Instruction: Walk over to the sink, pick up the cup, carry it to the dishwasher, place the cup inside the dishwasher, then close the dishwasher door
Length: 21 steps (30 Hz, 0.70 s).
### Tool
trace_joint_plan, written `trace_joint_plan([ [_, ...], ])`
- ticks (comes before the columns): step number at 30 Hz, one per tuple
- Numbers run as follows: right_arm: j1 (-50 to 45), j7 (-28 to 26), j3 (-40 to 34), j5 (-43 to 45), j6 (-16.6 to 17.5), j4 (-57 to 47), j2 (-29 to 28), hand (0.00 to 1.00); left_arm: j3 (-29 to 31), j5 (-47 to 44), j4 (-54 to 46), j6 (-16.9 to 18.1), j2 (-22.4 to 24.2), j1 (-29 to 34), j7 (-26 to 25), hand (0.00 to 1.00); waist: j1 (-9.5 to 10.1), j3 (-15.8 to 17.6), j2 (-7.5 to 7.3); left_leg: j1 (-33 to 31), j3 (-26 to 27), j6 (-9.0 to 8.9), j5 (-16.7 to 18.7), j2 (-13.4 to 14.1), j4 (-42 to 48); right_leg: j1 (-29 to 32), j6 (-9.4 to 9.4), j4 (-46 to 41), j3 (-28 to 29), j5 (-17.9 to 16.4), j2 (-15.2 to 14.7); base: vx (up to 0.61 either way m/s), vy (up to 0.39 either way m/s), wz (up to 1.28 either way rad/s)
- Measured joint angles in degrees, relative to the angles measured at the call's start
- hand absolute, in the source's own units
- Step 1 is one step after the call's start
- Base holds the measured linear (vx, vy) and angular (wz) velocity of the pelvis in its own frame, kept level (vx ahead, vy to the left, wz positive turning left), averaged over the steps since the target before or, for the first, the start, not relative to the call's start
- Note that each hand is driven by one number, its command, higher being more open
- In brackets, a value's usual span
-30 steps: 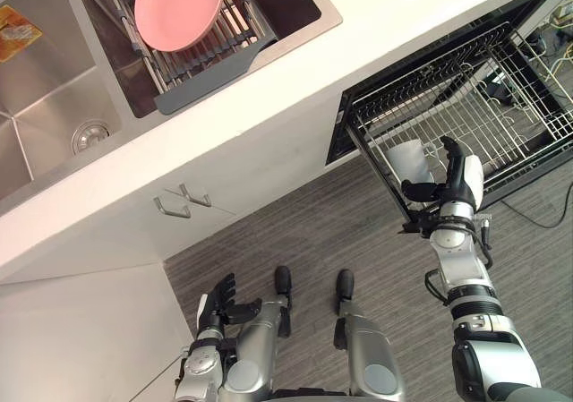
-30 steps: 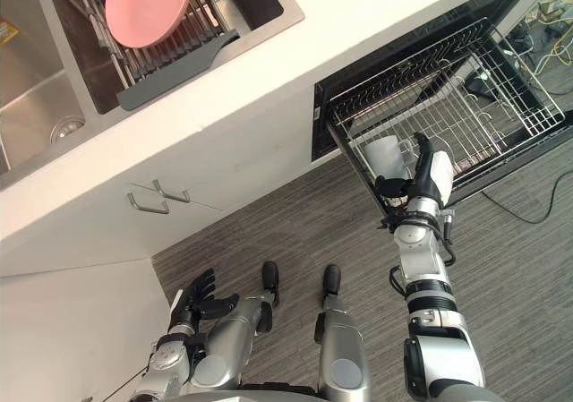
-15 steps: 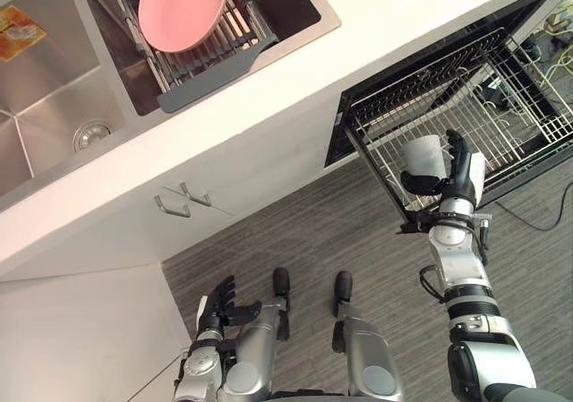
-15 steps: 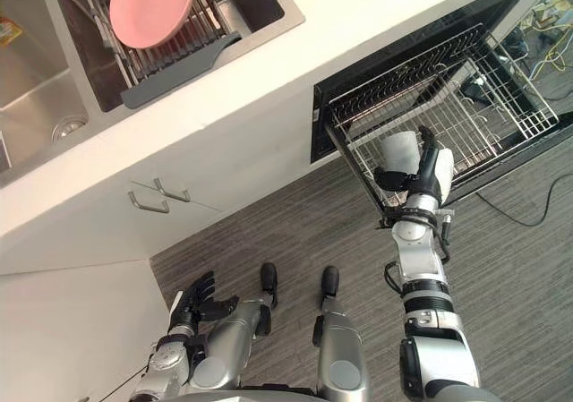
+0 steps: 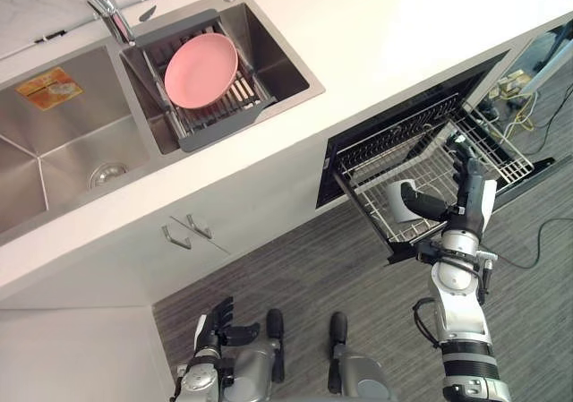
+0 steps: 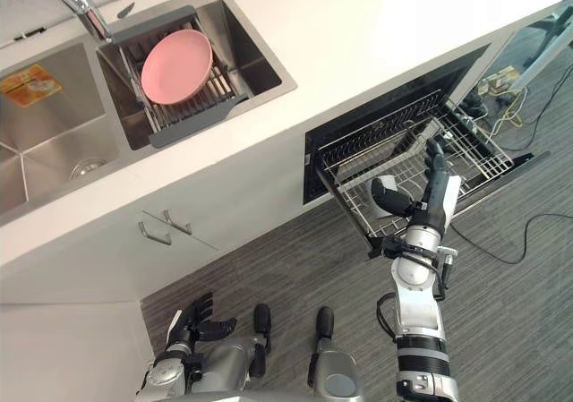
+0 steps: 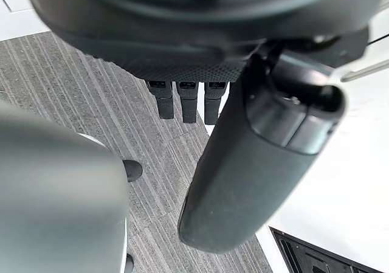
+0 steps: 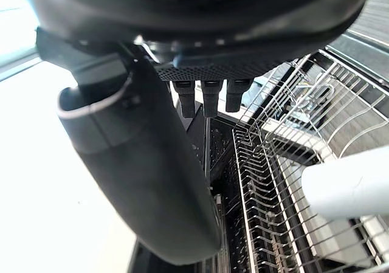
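A: What is the cup made of, and where does it sit?
B: The cup [image 5: 396, 203] is a smooth white cylinder; it lies on its side on the thin wire grid of the dishwasher rack [image 5: 431, 171], which stands pulled out under the plain white counter [image 5: 385, 44]
A: Does the right hand [image 5: 467, 207] have it?
B: No; the head views put the dark thumb across the cup, but the right wrist view shows the fingers [image 8: 206, 100] straight, the thumb [image 8: 140, 169] spread wide and the cup apart from both; the hand is released
A: And the left hand [image 5: 218, 323]?
B: It hangs low over the grey striped floor [image 5: 295, 268]; its own wrist view shows its fingers [image 7: 185, 103] straight and holding nothing
A: What differs from half a second ago?
B: Then the right hand was already open beside the cup in the rack; now it has risen away from the cup; the camera has also moved
A: Anything in the sink [image 5: 54, 151]?
B: A round pink plate [image 5: 201, 69] in a dark slatted drainer [image 5: 219, 120] set in brushed steel
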<state>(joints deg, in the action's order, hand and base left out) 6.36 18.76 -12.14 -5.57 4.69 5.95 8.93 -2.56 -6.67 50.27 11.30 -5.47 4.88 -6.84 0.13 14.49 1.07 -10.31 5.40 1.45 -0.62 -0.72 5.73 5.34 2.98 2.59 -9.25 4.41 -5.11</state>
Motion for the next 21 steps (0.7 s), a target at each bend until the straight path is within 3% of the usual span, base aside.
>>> trace_joint_plan([
  [15,-14.2,-6.9,4.7,4.5,5.2,-13.2,-7.1,0.90,1.0,1.1,3.7,-0.5,0.2,1.5,0.8,0.90,-0.15,-5.4,-0.64,6.8,-2.3,-0.10,0.0,-0.8,-3.8,-7.1,0.01,2.1,-2.5,-1.5,-0.2,0.04,-0.001,0.08],
  [21,-14.7,-6.9,6.3,4.2,7.1,-18.8,-7.0,0.90,0.0,1.1,4.0,0.1,-0.1,0.9,0.8,0.90,0.57,-5.5,-0.67,3.7,-5.8,0.01,1.5,-0.8,-0.6,-7.7,-0.45,-0.7,-9.1,-4.0,-0.6,-0.02,-0.015,0.52],
])
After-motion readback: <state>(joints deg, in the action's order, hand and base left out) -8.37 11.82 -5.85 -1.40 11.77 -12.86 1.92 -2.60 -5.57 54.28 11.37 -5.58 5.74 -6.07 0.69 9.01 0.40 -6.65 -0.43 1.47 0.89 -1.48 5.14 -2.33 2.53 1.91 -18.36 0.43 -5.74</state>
